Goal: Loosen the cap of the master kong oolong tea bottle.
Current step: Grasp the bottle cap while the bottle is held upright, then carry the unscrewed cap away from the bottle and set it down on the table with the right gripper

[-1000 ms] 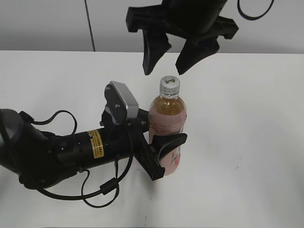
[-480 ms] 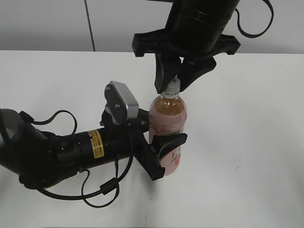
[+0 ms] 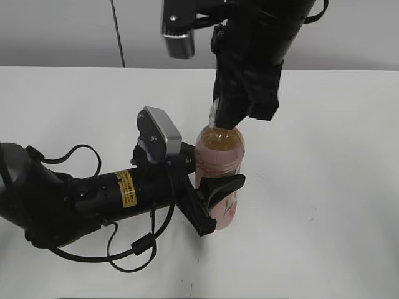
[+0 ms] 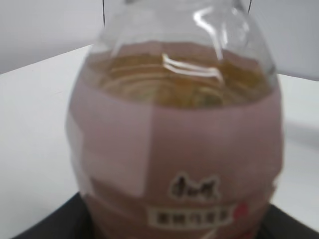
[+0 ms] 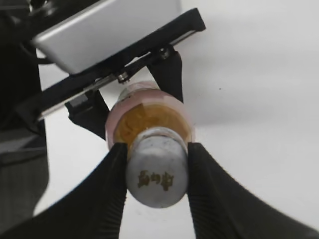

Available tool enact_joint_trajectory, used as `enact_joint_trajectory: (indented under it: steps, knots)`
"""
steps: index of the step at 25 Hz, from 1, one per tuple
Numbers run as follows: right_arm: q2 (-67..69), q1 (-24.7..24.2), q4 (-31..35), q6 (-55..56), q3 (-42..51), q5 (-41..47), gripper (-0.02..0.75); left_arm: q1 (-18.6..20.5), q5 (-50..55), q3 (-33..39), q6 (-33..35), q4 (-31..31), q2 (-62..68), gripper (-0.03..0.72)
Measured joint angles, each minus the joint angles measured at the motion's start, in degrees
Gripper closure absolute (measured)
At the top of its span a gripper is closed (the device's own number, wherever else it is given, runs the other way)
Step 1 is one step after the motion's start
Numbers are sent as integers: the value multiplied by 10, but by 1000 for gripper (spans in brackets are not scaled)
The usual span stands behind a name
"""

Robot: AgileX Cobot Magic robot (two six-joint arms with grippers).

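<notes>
Between the right pincer's (image 5: 157, 164) closed fingers sits the small round white ribbed plastic cap (image 5: 156, 174), gripped; a second ago that pincer hovered open above. Below it, the left pincer (image 3: 215, 202) clamps the slim clear pink-labelled bottle of amber tea (image 3: 219, 163) upright on the white desk (image 3: 324, 187), and twisting has already begun.

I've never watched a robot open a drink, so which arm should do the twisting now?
Probably the right. Its gripper is already shut on the cap from above, while the left gripper clamps the bottle around its label, steadying it upright.
</notes>
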Motion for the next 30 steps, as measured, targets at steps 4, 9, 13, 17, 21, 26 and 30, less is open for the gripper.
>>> enact_joint_trajectory:
  steps: [4,9,13,17,21,26,30]
  knots:
    - [0,0,-3,-113,0,0,461,0,0,0,0,-1,0,316]
    - [-2,0,-4,-143,0,1,461,0,0,0,0,-1,0,316]
    - [-10,0,7,-117,-9,1,464,0,0,0,0,1,0,316]
    - [-35,0,28,-47,-29,0,465,0,0,0,0,3,0,316]
    - [-51,0,-40,140,-30,1,465,0,0,0,0,5,0,316]
    - [-57,-41,-126,344,8,1,465,0,0,0,0,8,0,316]
    - [-60,-135,-62,445,88,-1,465,0,0,0,0,13,0,316]
